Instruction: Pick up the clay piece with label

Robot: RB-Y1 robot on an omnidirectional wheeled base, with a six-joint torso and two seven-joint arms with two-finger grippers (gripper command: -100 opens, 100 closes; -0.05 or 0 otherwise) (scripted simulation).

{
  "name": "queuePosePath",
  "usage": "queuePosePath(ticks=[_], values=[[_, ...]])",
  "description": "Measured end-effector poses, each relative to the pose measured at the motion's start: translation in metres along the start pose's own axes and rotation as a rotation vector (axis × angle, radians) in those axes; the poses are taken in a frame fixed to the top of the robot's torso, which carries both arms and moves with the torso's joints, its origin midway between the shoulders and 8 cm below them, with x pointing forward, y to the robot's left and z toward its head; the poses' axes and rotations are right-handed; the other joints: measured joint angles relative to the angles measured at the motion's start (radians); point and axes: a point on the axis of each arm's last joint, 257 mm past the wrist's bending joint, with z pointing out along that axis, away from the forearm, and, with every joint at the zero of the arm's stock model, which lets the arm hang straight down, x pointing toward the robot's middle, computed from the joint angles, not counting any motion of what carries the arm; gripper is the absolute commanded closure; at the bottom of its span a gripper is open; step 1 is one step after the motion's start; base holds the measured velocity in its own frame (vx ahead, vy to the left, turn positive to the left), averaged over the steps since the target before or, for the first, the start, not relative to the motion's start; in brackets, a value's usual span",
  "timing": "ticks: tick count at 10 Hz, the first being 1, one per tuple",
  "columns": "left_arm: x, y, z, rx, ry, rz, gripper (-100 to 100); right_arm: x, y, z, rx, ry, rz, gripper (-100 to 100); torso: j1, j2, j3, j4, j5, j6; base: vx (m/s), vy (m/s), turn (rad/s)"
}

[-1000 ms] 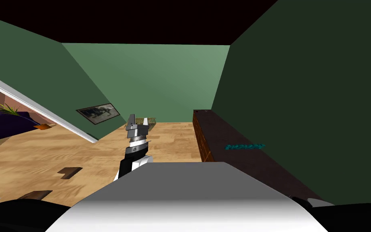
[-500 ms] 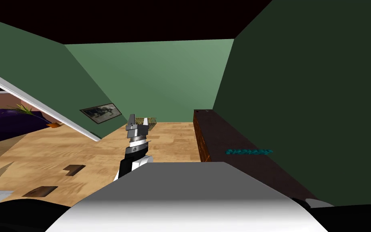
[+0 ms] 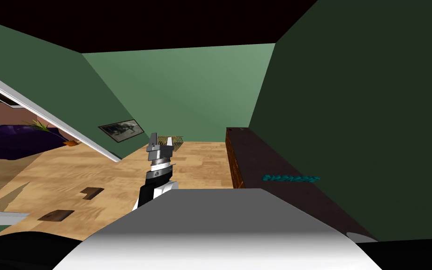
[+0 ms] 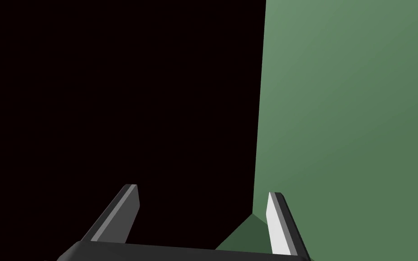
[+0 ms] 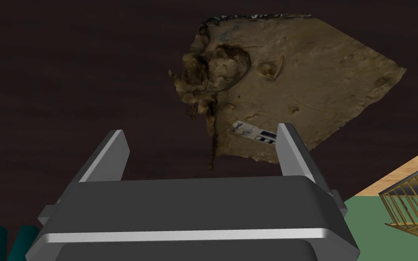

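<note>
- Clay piece [image 5: 303,77], brown and flat, with a small white label [image 5: 253,132], lies on the dark tabletop [image 5: 67,68], just ahead of the right claw [image 5: 201,131].
- The right claw has its fingers spread and holds nothing.
- The left claw [image 3: 160,142], slightly left of the middle of the head view, is spread and empty too.

Clay piece [image 5: 294,81] lies on the cabinet top [image 5: 67,68], just ahead of the right claw [image 5: 200,130].

You have open room between the right gripper [image 5: 200,130] and the clay piece [image 5: 303,77]; a wall [image 3: 374,117] runs right along the cabinet [image 3: 266,159].
</note>
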Motion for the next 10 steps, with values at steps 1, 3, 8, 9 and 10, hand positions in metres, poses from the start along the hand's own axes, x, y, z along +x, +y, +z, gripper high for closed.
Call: queuePosePath(ticks=[1,3,8,9,10], values=[[0.000,0.000,0.000,0.000,0.000,0.000,0,0.000,0.000,0.000,0.000,0.000,0.000,100,0.001,0.000,0.000,0.000,0.000,0.000,0.000,0.000,0.000],[0.000,0.000,0.000,0.000,0.000,0.000,0,0.000,0.003,0.001,-0.007,-0.002,0.000,100,-0.005,-0.001,-0.001,0.000,-0.002,0.000,-0.001,0.003,0.000],[0.000,0.000,0.000,0.000,0.000,0.000,0,-0.003,-0.009,-0.011,0.000,0.003,-0.006,100,-0.004,-0.002,-0.001,-0.001,-0.001,0.000,0.008,0.029,-0.039],[0.000,0.000,0.000,0.000,0.000,0.000,0,-0.004,-0.014,-0.019,-0.002,0.007,-0.013,100,-0.003,-0.002,-0.001,-0.001,-0.001,0.000,0.005,0.025,-0.021],[0.000,0.000,0.000,0.000,0.000,0.000,0,-0.004,-0.015,-0.020,-0.003,0.008,-0.012,0,-0.004,-0.002,-0.001,0.000,-0.002,0.000,0.000,0.005,0.002]])
